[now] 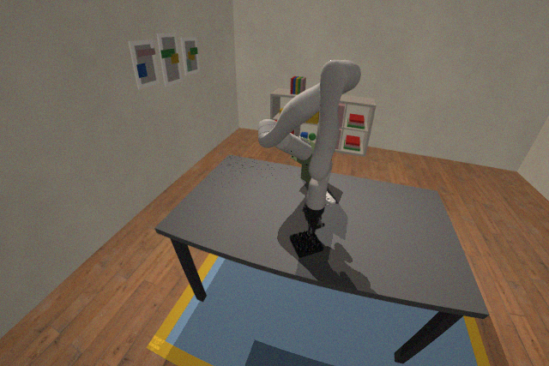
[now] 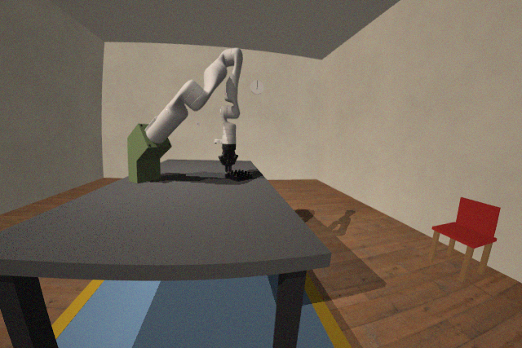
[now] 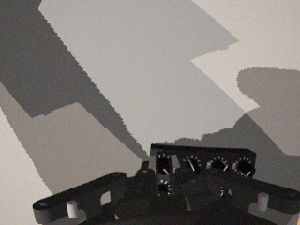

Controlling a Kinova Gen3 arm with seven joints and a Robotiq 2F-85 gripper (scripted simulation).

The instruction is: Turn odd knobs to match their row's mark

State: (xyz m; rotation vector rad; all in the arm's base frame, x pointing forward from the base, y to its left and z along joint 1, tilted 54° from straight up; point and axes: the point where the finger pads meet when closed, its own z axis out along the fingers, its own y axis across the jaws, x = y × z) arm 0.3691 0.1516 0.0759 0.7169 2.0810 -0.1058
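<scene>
lot: black square knob box with white-marked round knobs, under a robot's pincer.
knob box (image 1: 298, 250) (image 2: 244, 175) (image 3: 203, 153): on a dark grey rectangular table (image 1: 230, 220) (image 2: 168, 218), partly hidden by the pincer in the wrist view. black two-fingered gripper (image 1: 311, 231) (image 2: 227, 170) (image 3: 163, 165): pointing down at the box, fingers nearly closed; from here i cannot tell whether a knob is between them. pale grey jointed arm (image 1: 328, 131) (image 2: 166, 125): rising above the box. green angular mount (image 1: 305, 172) (image 2: 143, 165): on the table, well apart from the box.
</scene>
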